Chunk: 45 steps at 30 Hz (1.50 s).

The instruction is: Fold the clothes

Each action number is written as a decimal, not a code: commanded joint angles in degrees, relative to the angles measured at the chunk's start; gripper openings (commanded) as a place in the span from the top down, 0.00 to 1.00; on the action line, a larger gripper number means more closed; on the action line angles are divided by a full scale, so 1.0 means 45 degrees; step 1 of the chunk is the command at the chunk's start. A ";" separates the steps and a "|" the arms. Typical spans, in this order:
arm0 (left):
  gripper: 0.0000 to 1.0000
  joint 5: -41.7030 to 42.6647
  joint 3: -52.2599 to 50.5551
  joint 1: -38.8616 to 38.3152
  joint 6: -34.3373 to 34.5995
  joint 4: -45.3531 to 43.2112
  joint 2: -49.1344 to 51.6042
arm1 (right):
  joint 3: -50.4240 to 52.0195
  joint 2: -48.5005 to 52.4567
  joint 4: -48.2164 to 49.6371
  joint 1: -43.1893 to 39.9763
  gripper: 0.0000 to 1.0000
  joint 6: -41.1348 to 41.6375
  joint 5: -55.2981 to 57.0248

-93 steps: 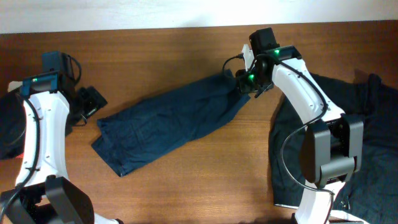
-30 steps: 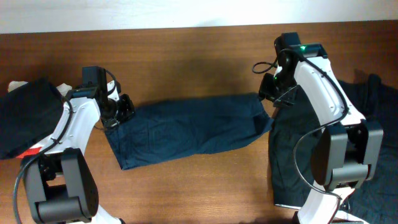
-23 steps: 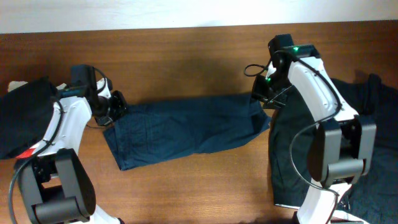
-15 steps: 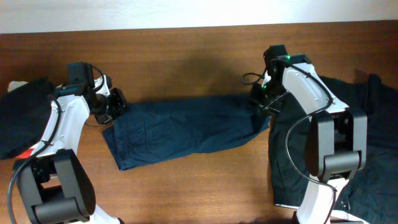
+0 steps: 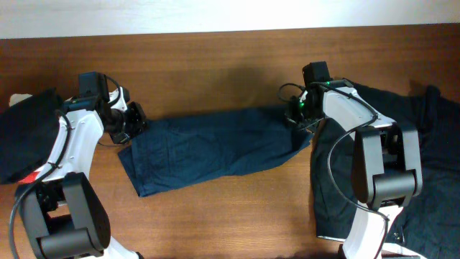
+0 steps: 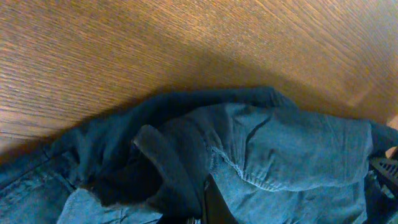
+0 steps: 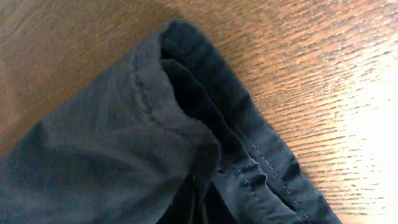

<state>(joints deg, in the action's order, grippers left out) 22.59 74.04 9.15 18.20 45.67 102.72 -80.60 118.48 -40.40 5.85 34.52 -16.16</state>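
Observation:
The navy blue shorts [image 5: 215, 147] lie stretched out flat across the middle of the wooden table, slightly slanted. My left gripper [image 5: 135, 124] is shut on their left end, where bunched denim-like cloth [image 6: 261, 149] fills the left wrist view around the jaws [image 6: 202, 214]. At the right end, my right gripper [image 5: 293, 115] is shut on a fold near a stitched hem [image 7: 249, 143], and the fabric is pinched between the jaws [image 7: 199, 208]. The fingertips of both grippers are mostly buried in cloth.
A big heap of near-black clothes [image 5: 420, 144] covers the table's right side, under and beside the right arm. Another dark garment [image 5: 29, 137] lies at the far left edge. Bare wood [image 5: 215, 79] runs behind the shorts and in front of them.
My right gripper has come down onto the shorts' right end and closed on it. The left gripper closed on the left end, then held still.

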 commanded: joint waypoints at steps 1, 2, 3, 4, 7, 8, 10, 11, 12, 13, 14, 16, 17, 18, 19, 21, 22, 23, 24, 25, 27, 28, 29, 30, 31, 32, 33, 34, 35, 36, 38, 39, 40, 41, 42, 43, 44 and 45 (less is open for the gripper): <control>0.99 0.0267 0.0277 0.0039 0.0019 -0.0102 -0.0019 | -0.1098 -0.0024 -0.0529 -0.0223 0.96 -0.0345 0.0015; 0.99 0.0272 0.0359 0.0039 -0.0136 -0.0248 -0.0019 | -0.1472 -0.0092 -0.0787 -0.0248 0.96 -0.0627 0.0015; 0.99 0.0267 0.0525 0.0029 -0.0311 -0.0345 -0.0019 | -0.1996 -0.0189 -0.1107 -0.0248 0.96 -0.0937 0.0019; 0.99 0.0262 0.0923 0.0029 -0.0491 -0.0389 -0.0019 | -0.2691 -0.0267 -0.1520 -0.0277 0.96 -0.1219 0.0024; 0.99 0.0214 0.3215 0.0029 -0.0845 -0.0389 -0.0019 | -0.5969 -0.0369 -0.3113 -0.0588 0.96 -0.1520 0.0049; 1.00 0.0155 0.4177 0.0029 -0.0840 -0.0481 -0.0019 | -0.7232 -0.0369 -0.3536 -0.0680 0.96 -0.1632 0.0058; 1.00 0.0126 0.6047 0.0029 -0.0831 -0.0889 -0.0019 | -1.0025 -0.0369 -0.4022 -0.0850 0.96 -0.2093 0.0063; 0.99 0.0121 0.7082 0.0029 -0.0831 -0.1253 -0.0019 | -1.1196 -0.0369 -0.4085 -0.0913 0.96 -0.2297 0.0063; 1.00 0.0126 0.7878 0.0029 -0.0826 -0.1564 -0.0019 | -1.2599 -0.0369 -0.4153 -0.1020 0.96 -0.2390 0.0068; 0.99 0.0121 0.8879 0.0029 -0.0821 -0.1894 -0.0019 | -1.3920 -0.0369 -0.4221 -0.1161 0.96 -0.2385 0.0063; 1.00 0.0121 0.9836 0.0029 -0.0821 -0.2079 -0.0019 | -1.4994 -0.0369 -0.4279 -0.1277 0.96 -0.2385 0.0063; 1.00 0.0117 1.1516 0.0034 -0.0826 -0.2098 -0.0019 | -1.7044 -0.0369 -0.4575 -0.1554 0.96 -0.2385 0.0073; 1.00 0.0121 1.2191 0.0078 -0.0826 -0.2050 -0.0019 | -1.7826 -0.0369 -0.4886 -0.1695 0.96 -0.2385 0.0126; 0.99 0.0121 1.2978 0.0126 -0.0831 -0.1865 -0.0019 | -1.8360 -0.0369 -0.5265 -0.1846 0.96 -0.2385 0.0267; 0.99 0.0121 1.3508 0.0199 -0.0831 -0.1593 -0.0019 | -1.8753 -0.0369 -0.5746 -0.1987 0.96 -0.2390 0.0476; 1.00 0.0131 1.4324 0.0311 -0.0826 -0.0461 -0.0019 | -1.9234 -0.0369 -0.6989 -0.2288 0.96 -0.2565 0.0777; 0.99 0.0126 1.4600 0.0316 -0.0831 0.0529 -0.0019 | -1.9249 -0.0369 -0.7441 -0.2331 0.96 -0.2754 0.0792; 1.00 0.0126 1.4630 0.0316 -0.0835 0.1307 -0.0019 | -1.9244 -0.0369 -0.7922 -0.2331 0.96 -0.2987 0.0782; 1.00 0.0121 1.4625 0.0311 -0.0840 0.2176 -0.0015 | -1.9229 -0.0364 -0.8514 -0.2322 0.96 -0.3254 0.0782; 0.99 0.0117 1.4571 0.0311 -0.0855 0.3007 0.0044 | -1.9176 -0.0340 -0.9316 -0.2283 0.96 -0.3546 0.0811; 0.99 0.0121 1.4430 0.0301 -0.1010 0.4857 0.0272 | -1.9040 -0.0277 -1.0822 -0.2210 0.96 -0.3623 0.1375; 0.99 0.0087 1.4309 0.0282 -0.1151 0.5848 0.0432 | -1.8967 -0.0194 -1.1696 -0.2210 0.96 -0.3623 0.1865; 0.99 -0.0053 1.4178 0.0248 -0.1185 0.6654 0.0583 | -1.8894 -0.0092 -1.2376 -0.2210 0.96 -0.3623 0.2268; 1.00 -0.0423 1.3954 0.0228 -0.1180 0.7524 0.0777 | -1.8710 0.0010 -1.2658 -0.2210 0.96 -0.4017 0.2375; 0.99 -0.0782 1.3716 0.0219 -0.1185 0.8155 0.0928 | -1.8234 0.0000 -1.2653 -0.2200 0.96 -0.4745 0.1851; 0.99 -0.1122 1.3459 0.0219 -0.1258 0.8782 0.1073 | -1.7821 -0.0019 -1.2653 -0.2137 0.96 -0.4823 0.1656; 0.99 -0.1389 1.3080 0.0219 -0.1598 0.9428 0.1258 | -1.7267 -0.0015 -1.2653 -0.2137 0.96 -0.4940 0.1525; 1.00 -0.1506 1.2682 0.0219 -0.1851 0.9670 0.1375 | -1.6655 -0.0015 -1.2653 -0.2137 0.96 -0.4949 0.1535; 0.99 -0.1569 1.1871 0.0219 -0.2001 0.9763 0.1462 | -1.5834 -0.0015 -1.2653 -0.2137 0.96 -0.4949 0.1540; 1.00 -0.1647 1.1395 0.0219 -0.2025 0.9714 0.1462 | -1.5266 -0.0019 -1.2653 -0.2137 0.96 -0.4949 0.1540; 1.00 -0.1647 1.0477 0.0219 -0.2030 0.9636 0.1457 | -1.4061 -0.0034 -1.2653 -0.2152 0.96 -0.4949 0.1540; 1.00 -0.1647 1.0006 0.0219 -0.2035 0.9675 0.1457 | -1.3576 -0.0058 -1.2653 -0.2152 0.96 -0.4954 0.1540; 0.99 -0.1647 0.9564 0.0219 -0.2089 0.9748 0.1457 | -1.2828 -0.0165 -1.2653 -0.2161 0.96 -0.4949 0.1540; 0.99 -0.1651 0.9282 0.0219 -0.2229 0.9850 0.1457 | -1.2303 -0.0291 -1.2653 -0.2166 0.96 -0.4949 0.1540; 1.00 -0.1647 0.8956 0.0219 -0.2380 0.9996 0.1457 | -1.1642 -0.0486 -1.2658 -0.2176 0.96 -0.4949 0.1545; 0.99 -0.1647 0.8718 0.0219 -0.2482 1.0185 0.1457 | -1.1094 -0.0670 -1.2653 -0.2181 0.96 -0.4949 0.1549; 1.00 -0.1651 0.8471 0.0219 -0.2691 1.0433 0.1457 | -1.0423 -0.0908 -1.2658 -0.2225 0.96 -0.4949 0.1608; 1.00 -0.1642 0.8228 0.0219 -0.2812 1.0700 0.1428 | -0.9874 -0.1088 -1.2658 -0.2239 0.96 -0.4945 0.1807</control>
<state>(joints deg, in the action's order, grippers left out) 23.57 113.97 7.99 9.13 91.64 109.30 -131.04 117.99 -96.95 -1.52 13.23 -17.12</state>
